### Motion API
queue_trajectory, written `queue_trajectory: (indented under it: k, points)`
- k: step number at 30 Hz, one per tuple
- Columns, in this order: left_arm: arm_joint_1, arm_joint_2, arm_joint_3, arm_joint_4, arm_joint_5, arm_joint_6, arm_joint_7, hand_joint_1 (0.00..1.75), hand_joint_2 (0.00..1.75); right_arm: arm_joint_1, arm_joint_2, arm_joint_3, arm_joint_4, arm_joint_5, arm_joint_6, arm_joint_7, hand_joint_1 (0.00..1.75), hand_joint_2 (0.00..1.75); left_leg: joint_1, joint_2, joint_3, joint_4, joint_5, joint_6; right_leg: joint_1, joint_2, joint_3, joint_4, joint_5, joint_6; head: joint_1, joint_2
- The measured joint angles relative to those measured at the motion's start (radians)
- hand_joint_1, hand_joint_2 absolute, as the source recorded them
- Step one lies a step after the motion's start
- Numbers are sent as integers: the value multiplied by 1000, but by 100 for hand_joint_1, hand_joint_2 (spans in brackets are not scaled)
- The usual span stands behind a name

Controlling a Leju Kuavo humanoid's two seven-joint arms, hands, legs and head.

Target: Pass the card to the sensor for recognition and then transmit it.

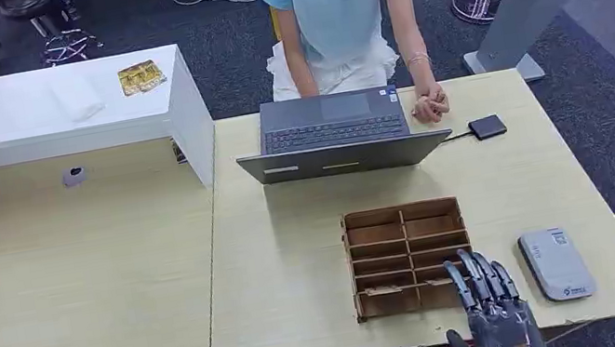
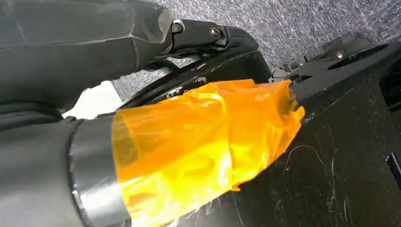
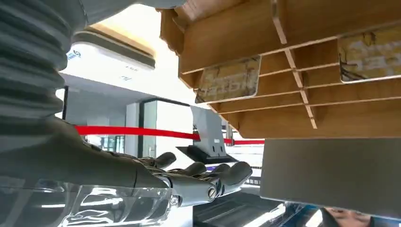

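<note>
Head view: the right hand (image 1: 494, 307), dark grey and many-fingered, is seen raised at the near table edge with its fingers straight, held close together and pointing toward twelve o'clock; nothing is held in it. In the right wrist view the same hand (image 3: 189, 182) is shown extended and bare of any card. The left hand cannot be made out in the left wrist view, so its state cannot be told.

Just beyond the fingertips, at about eleven o'clock from the hand, the brown wooden divided card box (image 1: 408, 257) is set on the pale wooden table (image 1: 290, 261). Its nearest right compartment is touched or overlapped by the fingertips as seen from above. Two pale printed cards (image 3: 229, 79) are seen standing in the box slots in the right wrist view, their long axes running along the slots, across the hand's pointing direction; the print on them is too blurred to be read. The right hand is judged to be the nearer one, and a short reach forward and slightly left is judged to be called for.

At three o'clock from the hand, just beside it, the flat grey rounded card sensor (image 1: 556, 263) is laid, a small blue logo on it being unreadable. Farther off at twelve o'clock an open grey laptop (image 1: 335, 133) and a seated person (image 1: 342, 7) are found.
</note>
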Motion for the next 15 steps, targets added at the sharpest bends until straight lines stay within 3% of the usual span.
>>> queue_trajectory:
  k: [15]
  points:
    - [0, 0, 0, 0, -7, -2, -3, 0, 0, -15, 7, -45, 58, -78, -1, -55, 0, 175, 0, 0, 0, 0, 0, 0, 0, 0, 0, 0, 0, 0, 0, 0]
